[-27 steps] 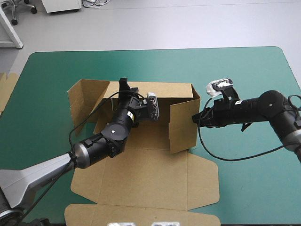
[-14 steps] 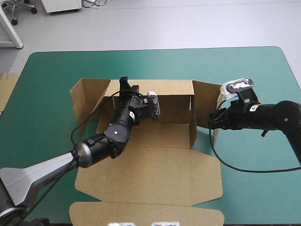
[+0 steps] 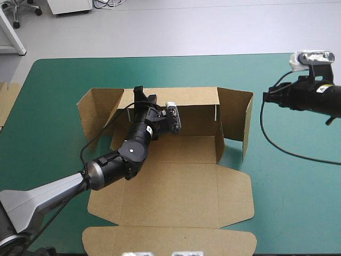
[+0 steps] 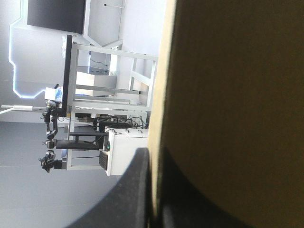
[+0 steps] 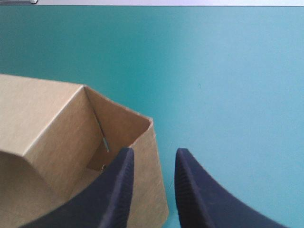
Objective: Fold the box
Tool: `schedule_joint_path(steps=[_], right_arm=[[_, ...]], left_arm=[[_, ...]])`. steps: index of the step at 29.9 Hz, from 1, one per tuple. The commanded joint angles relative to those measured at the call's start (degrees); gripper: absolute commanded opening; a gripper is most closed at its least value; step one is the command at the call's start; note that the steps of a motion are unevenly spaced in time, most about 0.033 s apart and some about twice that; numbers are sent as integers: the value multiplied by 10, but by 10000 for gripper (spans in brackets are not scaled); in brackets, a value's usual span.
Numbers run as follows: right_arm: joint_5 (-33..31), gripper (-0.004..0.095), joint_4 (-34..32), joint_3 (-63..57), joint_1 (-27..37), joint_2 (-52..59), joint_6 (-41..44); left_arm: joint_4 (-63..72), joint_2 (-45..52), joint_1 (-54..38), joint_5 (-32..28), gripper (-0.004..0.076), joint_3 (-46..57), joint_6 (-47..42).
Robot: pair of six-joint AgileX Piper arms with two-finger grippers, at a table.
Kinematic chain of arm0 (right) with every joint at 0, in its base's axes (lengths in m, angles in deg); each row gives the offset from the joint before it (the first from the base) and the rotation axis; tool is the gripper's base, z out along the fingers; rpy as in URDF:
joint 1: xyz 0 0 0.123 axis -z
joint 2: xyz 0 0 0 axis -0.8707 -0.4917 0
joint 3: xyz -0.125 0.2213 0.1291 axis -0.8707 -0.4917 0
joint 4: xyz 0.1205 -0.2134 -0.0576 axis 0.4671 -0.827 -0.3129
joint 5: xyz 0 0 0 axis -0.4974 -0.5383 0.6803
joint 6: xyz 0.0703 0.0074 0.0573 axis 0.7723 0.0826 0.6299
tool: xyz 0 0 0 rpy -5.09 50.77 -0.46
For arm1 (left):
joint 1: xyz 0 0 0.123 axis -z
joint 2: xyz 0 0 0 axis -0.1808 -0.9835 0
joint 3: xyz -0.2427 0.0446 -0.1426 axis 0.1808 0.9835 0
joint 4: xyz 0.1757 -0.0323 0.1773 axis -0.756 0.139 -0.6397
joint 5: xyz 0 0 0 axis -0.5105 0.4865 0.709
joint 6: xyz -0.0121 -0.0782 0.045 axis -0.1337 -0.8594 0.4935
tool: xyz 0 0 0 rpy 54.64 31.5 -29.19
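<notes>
Left end effector [image 3: 139, 96]: closed on the box [image 3: 181, 186], pinching the top edge of the raised rear wall near that wall's left end. In the left wrist view the brown board's edge runs up between the two black fingers [image 4: 135, 190], which are all but together on it. The wall's face fills everything to one side of them. The left arm reaches in over the flat front panels and across the box floor.

Right end effector [image 3: 269, 96]: open, holding nothing. In the right wrist view I see its black fingers [image 5: 118, 190] standing a little apart with a clear gap between the tips. It hovers over the teal-green cover of the table [image 3: 287, 186], off the box's right side and apart from the raised right flap, toward the table's far right corner. Ahead of it and lower sits the box corner [image 5: 52, 123] where the rear wall meets the right flap.

Box: about mid-table, a little left of centre. The floor is flat on the cover and the rear wall is upright. A flap stands at each end of the rear wall, both angled outward. A short right side wall is also raised. The large front panel and its end flaps lie flat, reaching to the near edge.

A piece of spare board [image 3: 8, 101] shows at the table's left edge, well apart from the box.
</notes>
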Motion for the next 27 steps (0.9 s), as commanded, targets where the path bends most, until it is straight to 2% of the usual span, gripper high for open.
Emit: schedule_joint_path(steps=[1, 4, 8, 12, 18, 27], right_arm=[[20, 279, 27, 67, 6, -57, 5], [15, 279, 55, 129, 6, -126, 5], [-31, 279, 87, 209, 6, -219, 5], [-59, 279, 86, 253, 5, -274, 5], [-94, 279, 86, 253, -5, -300, -12], [-106, 279, 57, 232, -57, -300, -25]], left_arm=[[-35, 21, 0, 19, -10, -16, -24], [-35, 21, 0, 18, -10, -16, -24], [-35, 21, 0, 16, -10, -16, -24], [-35, 21, 0, 11, -10, -16, -19], [-35, 17, 0, 8, -10, -16, -19], [-35, 4, 0, 7, -10, -16, -4]])
